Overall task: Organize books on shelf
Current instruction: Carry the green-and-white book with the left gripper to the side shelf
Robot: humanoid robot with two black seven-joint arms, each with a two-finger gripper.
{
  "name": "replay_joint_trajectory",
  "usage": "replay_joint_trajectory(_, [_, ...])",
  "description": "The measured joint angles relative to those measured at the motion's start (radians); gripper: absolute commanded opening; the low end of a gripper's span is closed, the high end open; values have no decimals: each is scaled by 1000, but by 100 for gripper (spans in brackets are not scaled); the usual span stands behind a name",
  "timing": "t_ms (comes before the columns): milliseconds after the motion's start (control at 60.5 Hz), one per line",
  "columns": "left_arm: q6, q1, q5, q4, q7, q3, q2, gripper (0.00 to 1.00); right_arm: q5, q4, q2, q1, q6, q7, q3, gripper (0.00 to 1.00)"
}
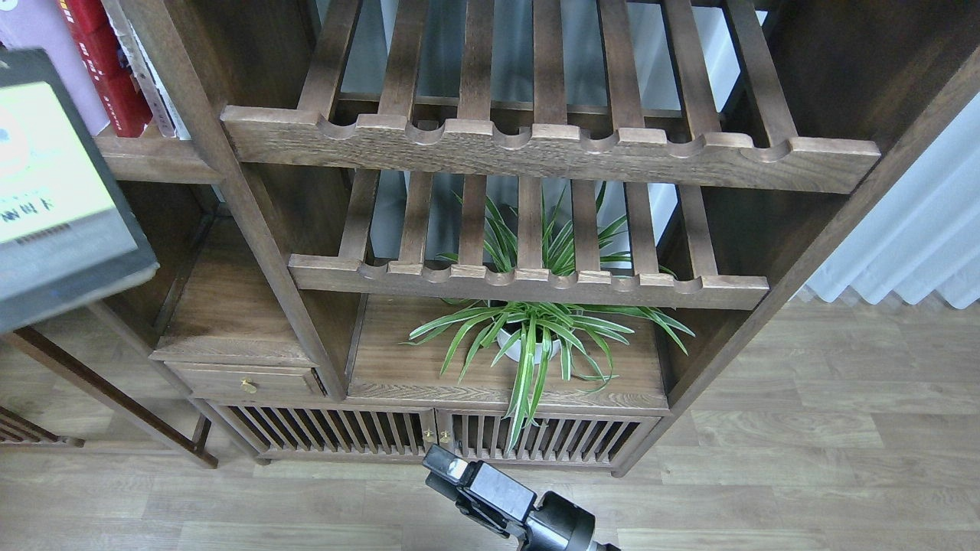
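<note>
The thick black-grey book [53, 184] with its yellow-green panel hangs at the far left edge, tilted, in front of the solid dark-brown shelf [157, 159]; part of it is cut off by the frame. My left gripper is out of view, so what holds the book does not show. On the shelf the red book [107, 73] stands leaning beside the pale lavender one [34, 23], with a white-spined book [145, 76] to their right. My right gripper [450, 468] is low at the bottom centre, far from the books, pointing up-left in the view.
Two slatted racks with scalloped rails [536, 149] fill the middle bay. A potted spider plant [528, 337] stands on the board below them. A small drawer [245, 379] and slatted cabinet doors [429, 436] sit near the wooden floor. A white curtain [911, 237] hangs at right.
</note>
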Motion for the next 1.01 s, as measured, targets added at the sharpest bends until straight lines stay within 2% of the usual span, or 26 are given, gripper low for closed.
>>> replay_joint_trajectory(165, [0, -26, 2, 45, 3, -9, 16, 12, 0, 0, 0, 0, 0, -1, 0, 99])
replay_joint_trajectory(545, [0, -189, 7, 111, 19, 40, 64, 12, -12, 0, 0, -1, 0, -3, -2, 99])
replay_joint_trajectory(1008, [0, -590, 84, 232, 42, 265, 64, 13, -14, 0, 0, -7, 0, -3, -2, 99])
